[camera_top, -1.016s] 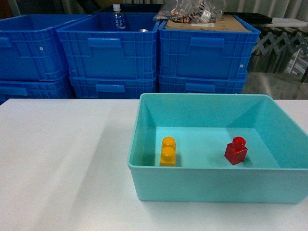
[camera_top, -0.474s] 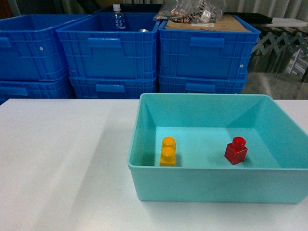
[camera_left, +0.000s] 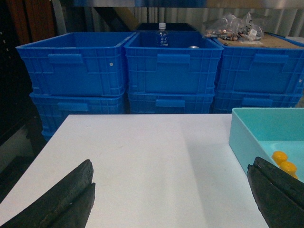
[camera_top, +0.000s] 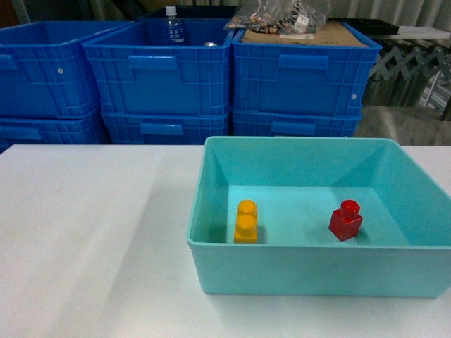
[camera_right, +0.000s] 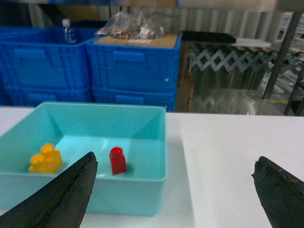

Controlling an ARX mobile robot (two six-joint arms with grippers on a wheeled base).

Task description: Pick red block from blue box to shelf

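The red block (camera_top: 345,221) stands upright on the floor of the turquoise box (camera_top: 303,141), right of centre; it also shows in the right wrist view (camera_right: 117,160). The turquoise box (camera_right: 118,106) sits on a white table (camera_top: 91,232). Neither gripper appears in the head view. My left gripper (camera_left: 171,190) is open over bare table, left of the box (camera_left: 251,133). My right gripper (camera_right: 173,187) is open and empty, hovering in front of the box's near right corner, apart from the block. Steel posts of the shelf (camera_right: 280,52) show at the far right.
A yellow-orange two-stud brick (camera_top: 246,221) lies in the box left of the red block. Stacked dark blue crates (camera_top: 162,77) stand behind the table, one holding a water bottle (camera_top: 172,25). A metal lattice (camera_right: 223,61) stands beyond the table's far right.
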